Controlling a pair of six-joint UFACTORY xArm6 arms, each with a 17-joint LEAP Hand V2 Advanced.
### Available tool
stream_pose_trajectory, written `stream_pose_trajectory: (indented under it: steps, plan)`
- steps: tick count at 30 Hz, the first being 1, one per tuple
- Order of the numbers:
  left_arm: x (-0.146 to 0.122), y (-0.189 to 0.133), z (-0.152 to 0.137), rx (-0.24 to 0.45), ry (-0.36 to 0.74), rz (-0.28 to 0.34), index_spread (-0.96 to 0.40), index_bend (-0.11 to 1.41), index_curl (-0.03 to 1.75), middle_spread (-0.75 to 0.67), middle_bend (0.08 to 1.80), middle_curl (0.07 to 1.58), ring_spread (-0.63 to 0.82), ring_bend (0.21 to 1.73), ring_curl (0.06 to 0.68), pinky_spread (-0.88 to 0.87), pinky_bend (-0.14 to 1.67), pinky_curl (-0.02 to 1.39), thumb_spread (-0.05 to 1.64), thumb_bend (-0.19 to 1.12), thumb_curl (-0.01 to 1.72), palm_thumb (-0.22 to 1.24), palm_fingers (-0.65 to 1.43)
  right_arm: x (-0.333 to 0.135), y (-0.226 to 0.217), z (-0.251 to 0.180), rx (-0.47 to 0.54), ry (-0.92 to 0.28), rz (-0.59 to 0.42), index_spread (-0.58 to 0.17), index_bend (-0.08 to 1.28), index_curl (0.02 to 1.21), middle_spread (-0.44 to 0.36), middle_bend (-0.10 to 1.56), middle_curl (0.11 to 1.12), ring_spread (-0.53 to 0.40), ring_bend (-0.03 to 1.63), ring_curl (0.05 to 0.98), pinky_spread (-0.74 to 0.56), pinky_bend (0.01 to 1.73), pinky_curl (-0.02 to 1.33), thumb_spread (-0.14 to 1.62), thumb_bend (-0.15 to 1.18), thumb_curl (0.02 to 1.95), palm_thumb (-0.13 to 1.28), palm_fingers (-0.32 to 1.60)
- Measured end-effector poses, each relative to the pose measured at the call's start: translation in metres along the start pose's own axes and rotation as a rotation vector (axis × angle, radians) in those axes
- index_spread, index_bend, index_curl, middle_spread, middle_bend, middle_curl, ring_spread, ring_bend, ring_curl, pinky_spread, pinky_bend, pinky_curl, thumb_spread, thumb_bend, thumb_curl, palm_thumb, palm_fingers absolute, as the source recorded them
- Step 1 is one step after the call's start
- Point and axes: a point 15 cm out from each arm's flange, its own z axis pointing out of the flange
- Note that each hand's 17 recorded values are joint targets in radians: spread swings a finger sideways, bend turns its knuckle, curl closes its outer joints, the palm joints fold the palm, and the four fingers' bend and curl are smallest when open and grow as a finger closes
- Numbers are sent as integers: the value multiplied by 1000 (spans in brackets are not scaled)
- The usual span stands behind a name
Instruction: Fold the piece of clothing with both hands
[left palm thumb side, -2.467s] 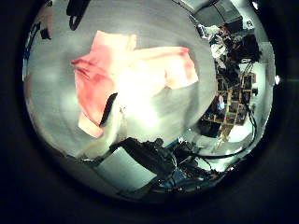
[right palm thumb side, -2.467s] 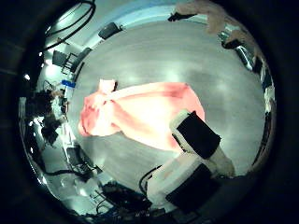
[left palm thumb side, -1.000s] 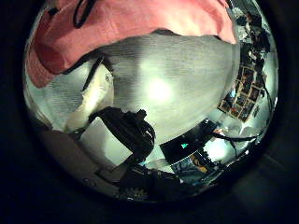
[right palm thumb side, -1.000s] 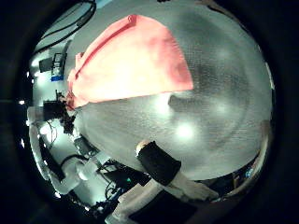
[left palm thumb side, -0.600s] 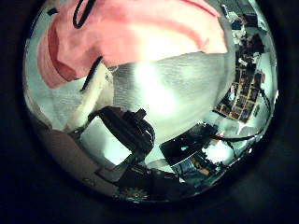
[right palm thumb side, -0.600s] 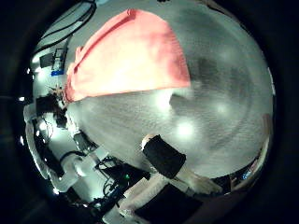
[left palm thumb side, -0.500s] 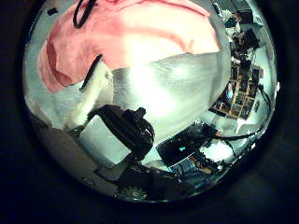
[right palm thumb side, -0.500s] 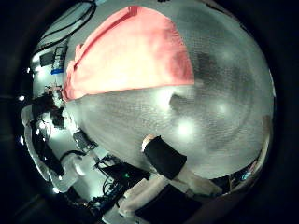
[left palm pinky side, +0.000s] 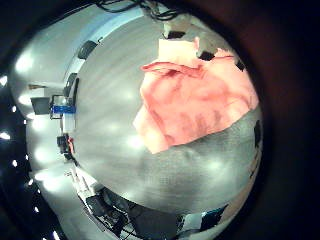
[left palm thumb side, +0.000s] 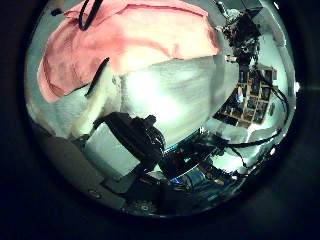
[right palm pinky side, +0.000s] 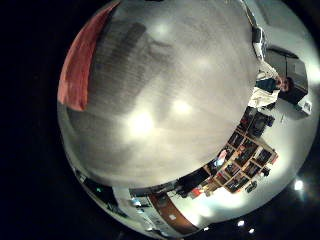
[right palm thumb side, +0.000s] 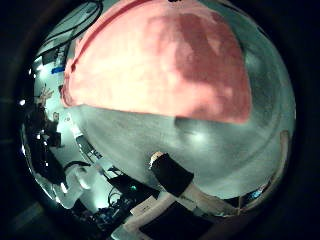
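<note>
The piece of clothing (left palm pinky side: 195, 100) lies crumpled on the table (left palm pinky side: 120, 150) in the left little finger side palm view, with one sleeve folded over its body. In the left thumb side palm view it (left palm thumb side: 130, 40) spreads beyond my left hand (left palm thumb side: 115, 130), whose thumb (left palm thumb side: 103, 85) reaches straight to the cloth's edge. In the right thumb side palm view the clothing (right palm thumb side: 160, 65) fills much of the view, close under the palm; my right hand's thumb (right palm thumb side: 175, 175) stays away from it over bare table.
The table top (right palm pinky side: 160, 110) stretches wide beside the clothing. Shelves and equipment (left palm thumb side: 245, 85) stand beyond the table's edge.
Both palms have come much closer to the clothing than 2.5 s ago. In the last half second the clothing has grown larger in the right thumb side view.
</note>
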Motion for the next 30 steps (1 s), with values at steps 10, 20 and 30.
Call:
stream_pose_trajectory:
  steps: [10,20,30]
  plan:
    - [-2,-7,13,-26,6,-8,-152,190,460,-82,182,373,94,582,214,221,204,375,1328,-10,322,632,311,-9,-10,3,-32,13,-17,-327,150,272,-20,204,345,4,339,265,206,327,319,1061,-18,334,443,119]
    - [-4,-16,19,-36,7,-14,-142,190,458,-64,183,367,110,591,212,219,200,376,1324,-10,321,626,304,-10,-9,17,-73,32,-27,-330,146,259,-25,218,352,-5,368,274,199,330,318,1046,-23,344,494,148]
    - [-6,-19,27,-51,15,-19,-140,191,458,-45,181,360,113,594,211,217,206,378,1329,-11,321,611,297,-7,-7,17,-84,51,-34,-300,134,239,-71,295,376,-85,495,296,124,335,307,1032,-21,355,535,305]
